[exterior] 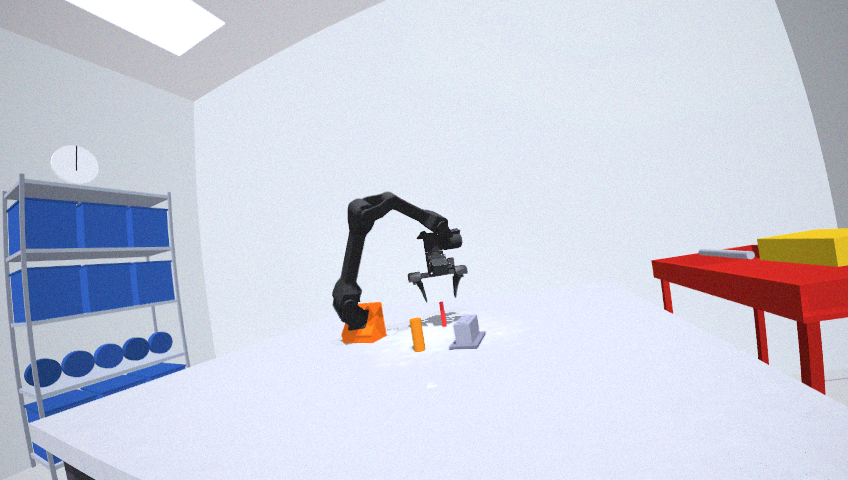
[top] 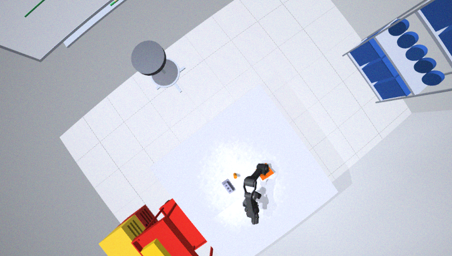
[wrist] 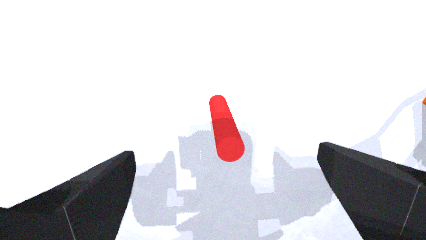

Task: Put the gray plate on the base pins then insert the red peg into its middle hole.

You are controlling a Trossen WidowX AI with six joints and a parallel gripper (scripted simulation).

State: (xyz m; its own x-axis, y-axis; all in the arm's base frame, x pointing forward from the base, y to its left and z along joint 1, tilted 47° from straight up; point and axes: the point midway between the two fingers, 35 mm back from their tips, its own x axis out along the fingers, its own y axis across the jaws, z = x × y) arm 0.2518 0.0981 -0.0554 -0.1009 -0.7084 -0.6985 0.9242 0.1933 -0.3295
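Note:
My gripper (exterior: 440, 297) (wrist: 226, 149) is open and empty. It points down over the red peg (exterior: 442, 315) (wrist: 225, 127), which stands upright on the table. In the wrist view the peg shows between the two fingers, with its top near the line between the tips. In the top view the arm hides the peg. The gray plate (top: 227, 186) (exterior: 466, 328) shows as a block top with round openings on the base, whose wider foot (exterior: 476, 342) rests on the table. It looks flat. Its pins are too small to make out.
An upright orange cylinder (top: 234, 175) (exterior: 417, 334) stands near the gray plate and base. The arm's orange mount (top: 268, 174) (exterior: 373, 325) is at its foot. A red cart (top: 187, 223) (exterior: 731, 274) and a blue-bin shelf (top: 393, 68) (exterior: 89, 253) stand away from the work.

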